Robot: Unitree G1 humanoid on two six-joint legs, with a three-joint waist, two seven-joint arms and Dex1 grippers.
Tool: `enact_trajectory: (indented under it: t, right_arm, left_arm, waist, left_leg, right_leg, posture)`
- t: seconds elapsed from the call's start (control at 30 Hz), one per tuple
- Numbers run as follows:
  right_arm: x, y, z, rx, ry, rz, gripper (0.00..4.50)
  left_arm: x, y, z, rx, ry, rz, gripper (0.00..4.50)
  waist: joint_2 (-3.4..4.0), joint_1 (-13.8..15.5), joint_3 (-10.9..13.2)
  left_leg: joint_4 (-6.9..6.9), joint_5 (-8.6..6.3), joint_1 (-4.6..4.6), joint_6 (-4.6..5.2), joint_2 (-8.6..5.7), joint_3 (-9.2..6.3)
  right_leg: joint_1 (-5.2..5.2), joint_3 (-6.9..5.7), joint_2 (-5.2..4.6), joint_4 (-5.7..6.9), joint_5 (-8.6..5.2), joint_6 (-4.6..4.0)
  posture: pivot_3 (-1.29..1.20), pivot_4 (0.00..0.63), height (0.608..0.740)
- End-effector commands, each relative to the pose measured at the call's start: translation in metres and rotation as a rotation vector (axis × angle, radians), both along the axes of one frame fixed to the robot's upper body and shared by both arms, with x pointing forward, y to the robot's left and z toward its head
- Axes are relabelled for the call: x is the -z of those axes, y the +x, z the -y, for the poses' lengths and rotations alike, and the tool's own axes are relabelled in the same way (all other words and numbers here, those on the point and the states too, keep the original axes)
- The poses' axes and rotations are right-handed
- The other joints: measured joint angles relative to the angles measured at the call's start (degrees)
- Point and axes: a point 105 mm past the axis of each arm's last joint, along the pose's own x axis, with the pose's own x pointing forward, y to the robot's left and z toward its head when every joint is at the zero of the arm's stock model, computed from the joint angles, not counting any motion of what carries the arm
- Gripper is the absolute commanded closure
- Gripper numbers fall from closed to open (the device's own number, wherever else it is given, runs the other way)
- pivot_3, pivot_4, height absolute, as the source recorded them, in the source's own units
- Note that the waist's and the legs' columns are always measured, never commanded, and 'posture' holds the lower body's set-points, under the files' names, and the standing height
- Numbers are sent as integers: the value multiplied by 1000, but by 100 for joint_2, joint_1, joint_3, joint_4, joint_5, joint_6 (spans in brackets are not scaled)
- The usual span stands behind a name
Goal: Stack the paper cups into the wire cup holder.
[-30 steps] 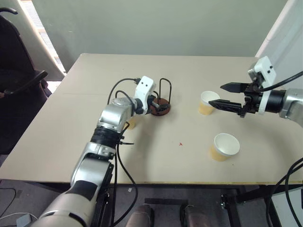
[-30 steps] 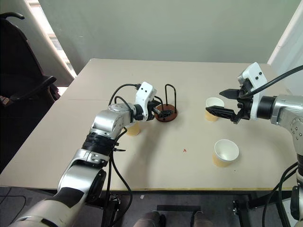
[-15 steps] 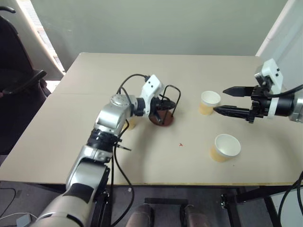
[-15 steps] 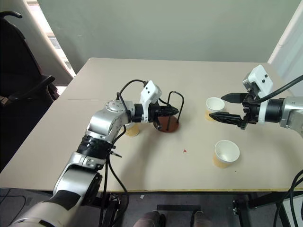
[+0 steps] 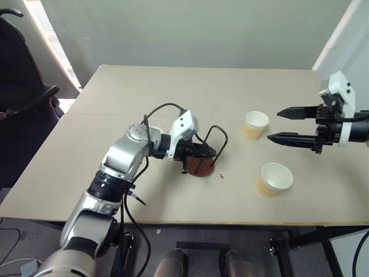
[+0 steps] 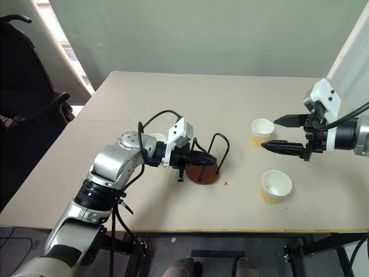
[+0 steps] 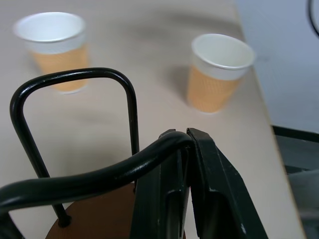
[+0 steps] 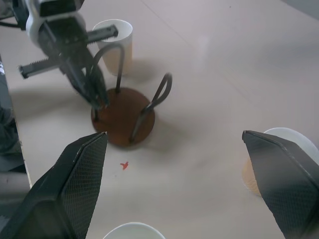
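Left gripper (image 6: 209, 158) clamped on one wire loop of wire cup holder (image 6: 203, 167), black fingers (image 7: 209, 184) pressed together around wire. Holder tilted, brown disc base under jaws. One paper cup (image 8: 115, 46) just behind left gripper. Right gripper (image 5: 288, 126) above table (image 5: 173, 98), jaws wide apart, nothing between. Second cup (image 5: 254, 125) just beside right fingertips, not touching. Third cup (image 5: 273, 179) near, below right jaws.

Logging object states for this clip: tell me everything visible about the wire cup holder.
The wire cup holder is a round reddish-brown disc base carrying thin black wire loops. It holds no cups. It sits on the beige table near the front edge, with a small red mark beside it. The left pincer is shut on the top of one loop. Whether the base lies flat or tips slightly is unclear.
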Motion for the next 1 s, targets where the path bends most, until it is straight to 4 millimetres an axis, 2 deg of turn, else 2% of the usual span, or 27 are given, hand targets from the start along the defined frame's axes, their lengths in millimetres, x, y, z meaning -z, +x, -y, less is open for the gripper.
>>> enact_trajectory:
  t: [0.03, 0.13, 0.37, 0.5, 0.8, 1.0]
  right_arm:
    - [-16, -5, 2, 6, -6, 76, 0]
    - [-15, -6, 3, 10, -7, 75, 0]
    - [-12, -8, 1, 13, -6, 70, 0]
    - [-13, -8, 0, 12, -7, 69, 0]
    - [-13, -5, -1, 5, -17, 69, 0]
    - [-11, -7, -2, -10, -31, 47, 0]
  left_arm:
    - [-5, -4, 9, 76, -25, 43, 4478]
    - [0, -3, 12, 102, -26, 40, 4478]
    - [30, 5, 12, 141, 35, 77, 4478]
    - [46, 8, 7, 135, 119, 89, 3261]
    - [42, 16, 2, 67, 128, 170, 49]
    - [24, 14, -5, 62, 148, 245, 17]
  waist:
    - [1, 0, 0]
    - [0, -4, 0]
    - [2, 2, -2]
    - [4, -7, -3]
    - [4, -7, -3]
    - [4, -8, -2]
  left_leg:
    - [1, 0, 0, 1, 0, 0]
    - [1, 0, 3, 2, 0, 1]
    - [4, -2, 8, 8, -1, 0]
    - [10, -13, 15, 33, -5, 1]
    - [6, -8, 9, 23, -5, 1]
    - [5, -11, 6, 23, -5, 2]
  right_leg:
    - [1, 0, 0, 0, 1, 0]
    - [4, 0, -1, -1, 1, 0]
    - [13, 0, -1, -2, 4, 5]
    - [26, 2, -3, -10, 5, 6]
    - [19, 1, -3, -13, 5, 8]
    - [16, 0, -3, -14, 3, 10]
  posture:
    - [0, 150, 740]
    - [0, 150, 740]
    - [0, 150, 740]
    - [0, 150, 740]
    - [0, 150, 740]
    - [0, 150, 740]
